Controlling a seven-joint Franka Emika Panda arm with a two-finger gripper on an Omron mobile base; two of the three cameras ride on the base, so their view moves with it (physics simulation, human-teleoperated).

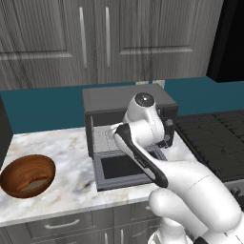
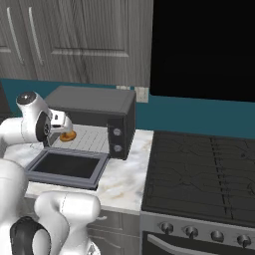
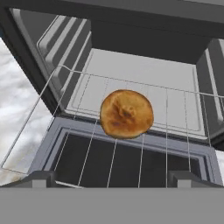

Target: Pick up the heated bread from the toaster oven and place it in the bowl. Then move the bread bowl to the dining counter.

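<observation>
The toaster oven (image 1: 125,99) (image 2: 94,101) stands on the marble worktop with its glass door (image 1: 123,168) (image 2: 67,167) dropped flat. The heated bread (image 3: 127,113) (image 2: 67,136), a round golden-brown bun, lies around the middle of the wire rack (image 3: 175,105). My gripper (image 3: 112,179) (image 2: 63,129) hovers over the open door just in front of and above the bun, open, its fingertips (image 3: 41,178) wide apart and touching nothing. The wooden bowl (image 1: 19,165) sits at the worktop's left, well apart from the oven, with a pale flat piece inside.
A black stovetop (image 1: 214,138) (image 2: 199,169) adjoins the oven on the right. Grey wall cabinets (image 1: 95,38) hang above a teal backsplash. A dark appliance (image 1: 4,133) stands at the far left. My arm crosses over the oven door.
</observation>
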